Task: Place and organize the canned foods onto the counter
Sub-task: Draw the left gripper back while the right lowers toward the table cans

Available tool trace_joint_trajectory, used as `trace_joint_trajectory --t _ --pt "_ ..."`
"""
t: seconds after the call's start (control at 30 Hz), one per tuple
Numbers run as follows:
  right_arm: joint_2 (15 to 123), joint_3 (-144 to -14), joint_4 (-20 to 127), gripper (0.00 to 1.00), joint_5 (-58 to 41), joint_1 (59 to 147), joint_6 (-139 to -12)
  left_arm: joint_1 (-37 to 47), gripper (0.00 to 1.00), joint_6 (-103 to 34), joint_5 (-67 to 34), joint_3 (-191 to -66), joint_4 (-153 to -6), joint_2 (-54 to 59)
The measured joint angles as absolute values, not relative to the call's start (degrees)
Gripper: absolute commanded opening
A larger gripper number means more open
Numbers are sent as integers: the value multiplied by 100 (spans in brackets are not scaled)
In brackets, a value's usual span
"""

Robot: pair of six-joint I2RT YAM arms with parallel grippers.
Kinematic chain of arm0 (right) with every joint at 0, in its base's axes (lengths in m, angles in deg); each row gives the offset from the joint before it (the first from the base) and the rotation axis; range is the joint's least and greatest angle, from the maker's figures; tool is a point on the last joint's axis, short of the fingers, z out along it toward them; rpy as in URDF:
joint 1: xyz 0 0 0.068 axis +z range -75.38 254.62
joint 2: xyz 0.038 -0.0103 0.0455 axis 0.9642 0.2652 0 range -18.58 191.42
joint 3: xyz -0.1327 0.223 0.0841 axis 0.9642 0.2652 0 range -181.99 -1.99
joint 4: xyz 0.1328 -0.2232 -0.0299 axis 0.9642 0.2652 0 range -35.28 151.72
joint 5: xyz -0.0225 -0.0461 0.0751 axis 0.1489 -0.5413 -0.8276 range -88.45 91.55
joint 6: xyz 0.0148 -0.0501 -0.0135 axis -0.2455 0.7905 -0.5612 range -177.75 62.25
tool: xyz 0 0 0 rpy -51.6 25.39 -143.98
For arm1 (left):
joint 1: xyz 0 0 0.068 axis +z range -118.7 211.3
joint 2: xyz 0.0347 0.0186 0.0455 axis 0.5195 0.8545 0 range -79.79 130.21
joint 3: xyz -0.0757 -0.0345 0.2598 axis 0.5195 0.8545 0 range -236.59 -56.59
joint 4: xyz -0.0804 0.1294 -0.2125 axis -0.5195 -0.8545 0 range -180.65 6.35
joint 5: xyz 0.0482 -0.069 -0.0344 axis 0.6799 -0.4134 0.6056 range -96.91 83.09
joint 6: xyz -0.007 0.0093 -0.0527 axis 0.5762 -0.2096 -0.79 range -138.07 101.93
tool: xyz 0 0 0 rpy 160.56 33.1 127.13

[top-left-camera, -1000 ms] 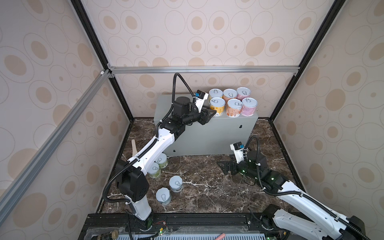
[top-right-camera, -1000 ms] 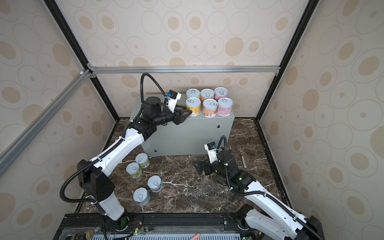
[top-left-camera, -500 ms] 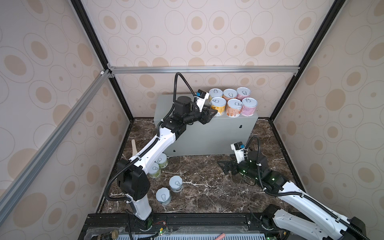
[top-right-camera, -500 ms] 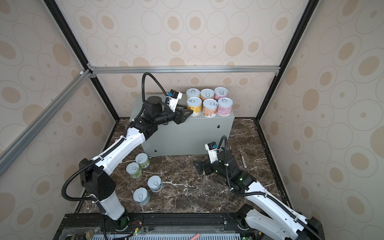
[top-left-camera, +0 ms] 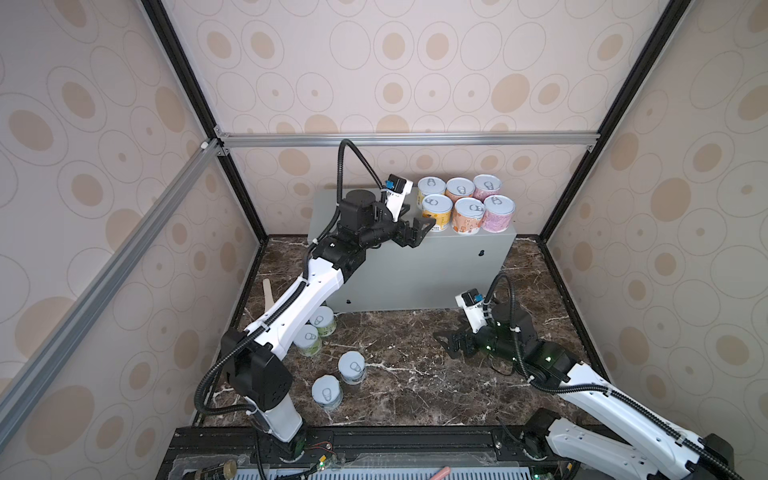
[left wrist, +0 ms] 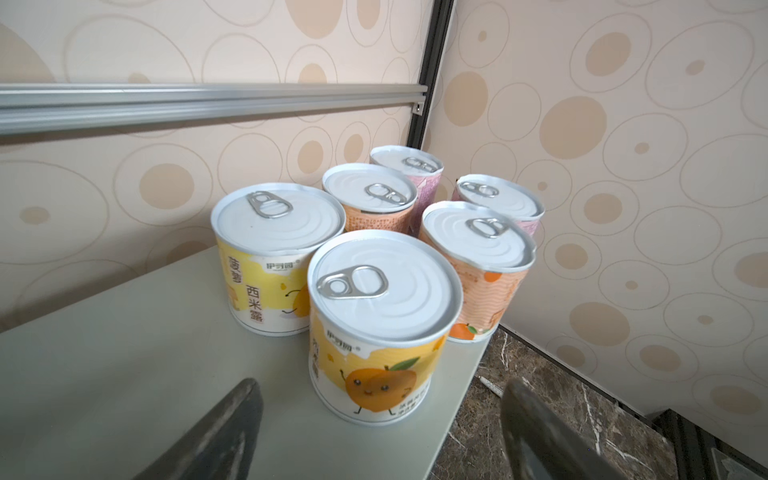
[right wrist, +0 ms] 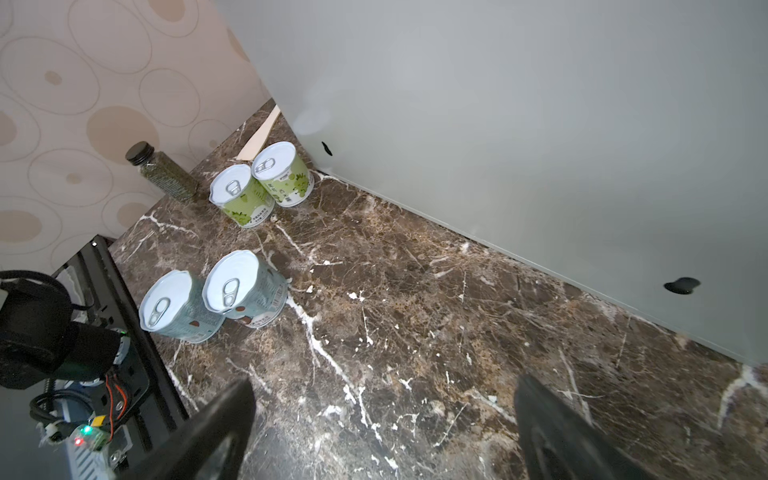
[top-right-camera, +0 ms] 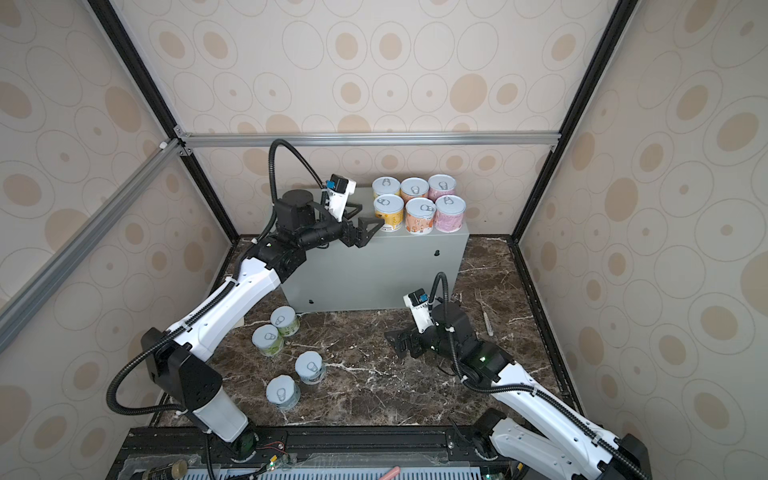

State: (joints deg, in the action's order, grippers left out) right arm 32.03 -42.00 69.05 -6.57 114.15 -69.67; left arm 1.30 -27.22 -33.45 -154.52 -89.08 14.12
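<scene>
Six cans (top-left-camera: 468, 206) stand upright at the right end of the counter (top-left-camera: 415, 270). They form two rows of three, one along the back edge and one along the front edge. Each row runs yellow, orange, pink from left to right.

Your left gripper (top-left-camera: 420, 229) hovers over the counter top, just left of the front yellow can (left wrist: 382, 316). Its jaws are spread wide and grip nothing, and the can stands just ahead of the gap.

Four more cans sit on the marble surface (top-left-camera: 415, 374) near its left edge. Two green cans (right wrist: 245, 203) are close together by the counter's front left corner. Two blue cans (right wrist: 245, 291) are side by side, nearer the marble's front edge.

Your right gripper (top-left-camera: 446, 344) hangs well above the marble near the counter's front right corner, with its jaws parted wide and empty.
</scene>
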Motion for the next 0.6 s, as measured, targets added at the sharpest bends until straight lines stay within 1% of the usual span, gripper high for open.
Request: trace_joint_trajectory --t 0.1,0.2,0.43,0.6 --pt "3314 -4443 7266 99 -471 11684 -6888 130 99 -2724 -3247 -15277 -8917 1005" --pt "3397 -4705 7629 99 -207 12003 -6877 130 99 -2726 -3129 -15034 -8917 588" --pt "3603 -5311 8477 99 503 12794 -6943 130 99 -2770 -2794 -14033 -9018 -387" --pt "3736 -5538 8879 99 884 13218 -7072 130 99 -2890 -2313 -13233 -9369 -1065"
